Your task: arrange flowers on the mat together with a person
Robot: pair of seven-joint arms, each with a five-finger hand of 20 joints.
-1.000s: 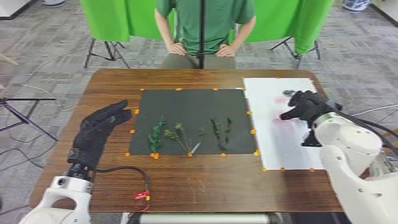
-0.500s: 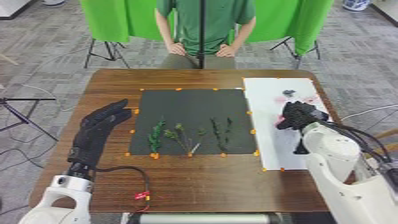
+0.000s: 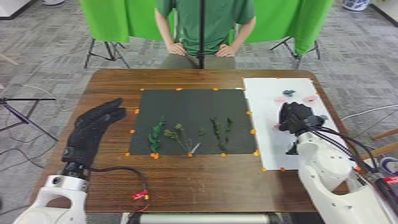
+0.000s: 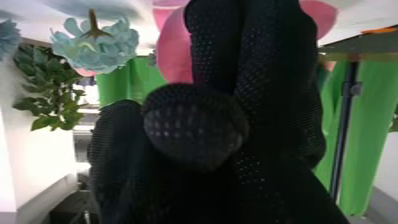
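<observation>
Over the white sheet [image 3: 277, 162], my right hand [image 3: 298, 119] has its fingers pointing away from me. A blue-grey flower [image 3: 289, 93] and pink flowers [image 3: 308, 99] lie just beyond it. In the right wrist view my right hand [image 4: 258, 90] shows curled fingers with the thumb in front; pink petals [image 4: 173, 50] are behind them, near a pale blue flower [image 4: 96, 45]. Several green stems [image 3: 155, 135] lie on the near half of the dark mat [image 3: 178, 102]. My left hand [image 3: 94, 125] is beside the mat's left edge, fingers straight.
Orange markers [image 3: 253, 131] line the mat's and sheet's edges. A cable with a red tag [image 3: 140, 195] lies on the brown table [image 3: 209, 182] near my left arm. Across the table a person's hands [image 3: 226, 50] rest on their lap.
My right hand has lowered onto the sheet, and its fingers have closed further. My left hand has shifted slightly left.
</observation>
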